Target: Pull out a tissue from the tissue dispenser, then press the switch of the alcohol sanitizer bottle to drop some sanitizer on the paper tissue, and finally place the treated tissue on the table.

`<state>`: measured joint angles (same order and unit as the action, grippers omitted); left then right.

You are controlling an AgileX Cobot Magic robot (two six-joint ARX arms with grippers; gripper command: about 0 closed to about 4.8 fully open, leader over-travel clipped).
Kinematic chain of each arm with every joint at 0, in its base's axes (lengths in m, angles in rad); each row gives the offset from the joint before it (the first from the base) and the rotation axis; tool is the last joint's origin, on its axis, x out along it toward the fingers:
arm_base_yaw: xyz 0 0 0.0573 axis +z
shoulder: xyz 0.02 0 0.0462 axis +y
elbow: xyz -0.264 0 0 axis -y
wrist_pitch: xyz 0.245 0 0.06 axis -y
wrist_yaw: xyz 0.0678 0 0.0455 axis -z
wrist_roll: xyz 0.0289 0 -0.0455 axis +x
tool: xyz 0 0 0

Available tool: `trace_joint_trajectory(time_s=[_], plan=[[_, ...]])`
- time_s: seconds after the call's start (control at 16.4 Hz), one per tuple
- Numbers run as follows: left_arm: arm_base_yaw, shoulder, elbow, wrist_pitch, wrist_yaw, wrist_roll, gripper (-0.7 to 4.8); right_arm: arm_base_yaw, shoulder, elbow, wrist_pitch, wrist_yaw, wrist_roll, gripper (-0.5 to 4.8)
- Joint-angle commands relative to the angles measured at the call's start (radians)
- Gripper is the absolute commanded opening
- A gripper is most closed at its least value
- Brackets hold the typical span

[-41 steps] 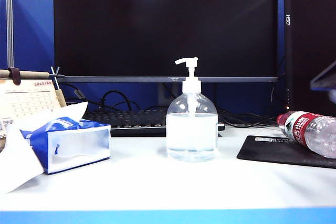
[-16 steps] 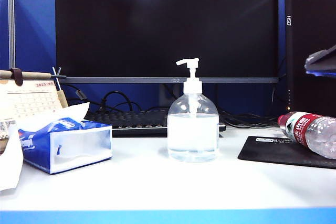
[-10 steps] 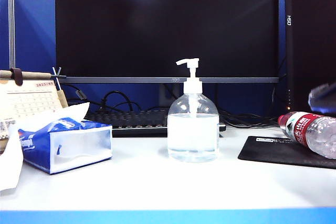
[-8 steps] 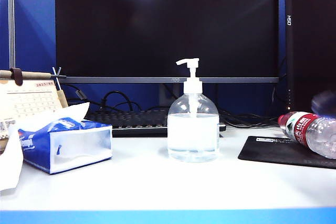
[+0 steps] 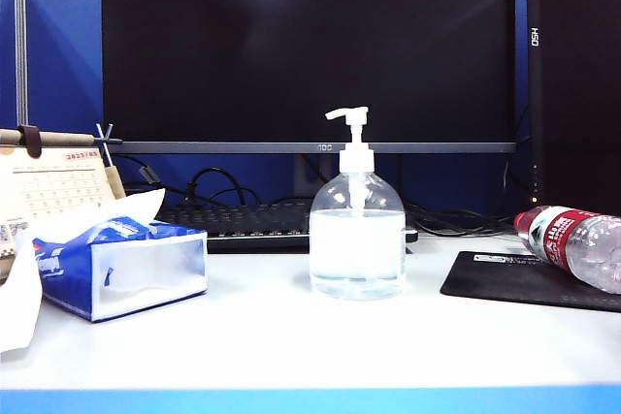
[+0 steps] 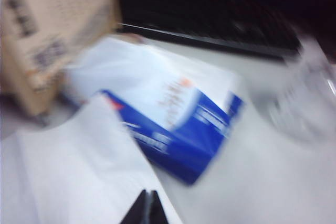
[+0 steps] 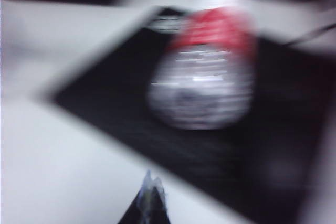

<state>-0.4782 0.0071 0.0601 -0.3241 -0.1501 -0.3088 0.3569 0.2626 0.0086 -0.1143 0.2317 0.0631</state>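
Tissue (image 5: 17,298) lies on the white table (image 5: 291,346) at its left edge, beside the blue tissue dispenser (image 5: 126,264). Alcohol sanitizer bottle (image 5: 356,239) stands mid-table. Left gripper (image 6: 146,211), jaws pressed together, hovers over the tissue; right gripper (image 7: 149,203), likewise closed, hangs above the table in front of the mouse pad (image 7: 220,145) near the red-labelled water bottle (image 7: 202,72).

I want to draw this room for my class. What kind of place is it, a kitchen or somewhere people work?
Most likely an office desk. A big dark monitor stands over a keyboard, a desk calendar sits at one side, and blue partition walls stand behind, like a cubicle.
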Motion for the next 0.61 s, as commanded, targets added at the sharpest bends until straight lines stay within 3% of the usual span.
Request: trace_joint_trajectory(time_s=[0.06,0.24,0.3,0.37,0.43,0.49,0.55,0.61], plan=[[0.002,0.036,-0.005,0.005,-0.057,0.061,-0.06,-0.065,0.000,-0.003,-0.016,0.132,-0.045,-0.01],[0.002,0.060,-0.004,0.005,-0.099,0.040,-0.06,-0.246,-0.001,-0.003,-0.016,0.094,0.077,-0.01],[0.002,0.059,-0.004,0.006,-0.099,0.039,-0.06,-0.366,-0.002,-0.003,-0.006,-0.051,0.106,-0.01],[0.002,0.058,-0.005,0.008,-0.091,0.039,-0.06,-0.447,-0.002,-0.003,0.029,-0.285,0.115,-0.01],[0.001,0.058,-0.005,0.010,-0.048,0.040,-0.06,-0.543,-0.002,-0.003,0.095,-0.622,0.112,-0.01],[0.001,0.058,-0.009,0.021,-0.006,0.040,-0.06,-0.608,-0.004,-0.003,0.137,-0.811,0.113,-0.01],[0.001,0.058,-0.015,0.038,0.024,0.042,-0.06,-0.626,-0.007,-0.004,0.139,-0.842,0.113,-0.01],[0.001,0.058,-0.027,0.079,0.041,0.040,-0.06,-0.607,-0.010,-0.004,0.114,-0.810,0.107,-0.01]])
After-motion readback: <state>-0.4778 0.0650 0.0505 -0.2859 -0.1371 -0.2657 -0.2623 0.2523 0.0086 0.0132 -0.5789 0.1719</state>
